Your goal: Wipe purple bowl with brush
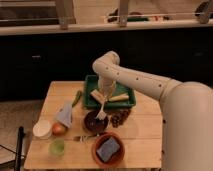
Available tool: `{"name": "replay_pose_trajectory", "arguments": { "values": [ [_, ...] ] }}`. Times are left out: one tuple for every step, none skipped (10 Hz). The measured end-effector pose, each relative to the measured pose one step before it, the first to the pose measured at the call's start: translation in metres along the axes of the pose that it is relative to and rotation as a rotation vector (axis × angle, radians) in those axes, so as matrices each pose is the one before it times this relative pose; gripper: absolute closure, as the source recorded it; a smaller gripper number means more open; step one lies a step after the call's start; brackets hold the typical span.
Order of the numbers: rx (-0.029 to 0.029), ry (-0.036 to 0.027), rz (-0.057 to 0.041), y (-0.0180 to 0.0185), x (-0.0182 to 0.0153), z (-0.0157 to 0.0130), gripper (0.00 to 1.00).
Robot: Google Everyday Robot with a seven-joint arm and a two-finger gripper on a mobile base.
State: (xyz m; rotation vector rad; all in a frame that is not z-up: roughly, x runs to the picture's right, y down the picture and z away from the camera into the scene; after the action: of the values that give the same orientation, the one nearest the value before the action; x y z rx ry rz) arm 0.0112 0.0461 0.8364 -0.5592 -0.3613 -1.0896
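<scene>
The purple bowl (93, 122) sits on the wooden table (140, 135), just in front of the green tray (127, 103). It is small, round and very dark. The brush (102, 108) is cream-white and slants down from the gripper, with its bristle head over the bowl's right rim. My gripper (105, 95) hangs from the white arm above the tray's front edge, just behind the bowl, and holds the brush by its upper end.
An orange-brown bowl with a blue-grey pad (108, 149) stands at the front. A metal utensil (82, 137) lies left of it. A green cup (57, 147), an orange (59, 129), a white container (42, 128), a grey cloth (65, 113) and dark round pieces (119, 119) lie around.
</scene>
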Motion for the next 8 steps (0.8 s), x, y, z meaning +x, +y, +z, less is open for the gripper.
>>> {"name": "replay_pose_trajectory", "arguments": {
  "values": [
    [0.00818, -0.00379, -0.01990, -0.01137, -0.00470, 0.00308, 1.00],
    [0.00754, -0.00534, -0.01961, -0.00997, -0.00510, 0.00237, 1.00],
    [0.01230, -0.01015, -0.02936, -0.01067, -0.00818, 0.00316, 1.00],
    [0.01053, -0.00918, -0.02453, -0.00347, -0.00847, 0.00140, 1.00],
    [0.00771, -0.00533, -0.01637, -0.00122, -0.00645, -0.00032, 1.00],
    [0.00143, -0.00552, -0.01335, 0.00088, -0.00703, -0.00012, 1.00],
    [0.00222, -0.00255, -0.00667, 0.00152, -0.00514, -0.00136, 1.00],
    [-0.00598, -0.00525, 0.00159, 0.00859, -0.00868, -0.00229, 1.00]
  ]
}}
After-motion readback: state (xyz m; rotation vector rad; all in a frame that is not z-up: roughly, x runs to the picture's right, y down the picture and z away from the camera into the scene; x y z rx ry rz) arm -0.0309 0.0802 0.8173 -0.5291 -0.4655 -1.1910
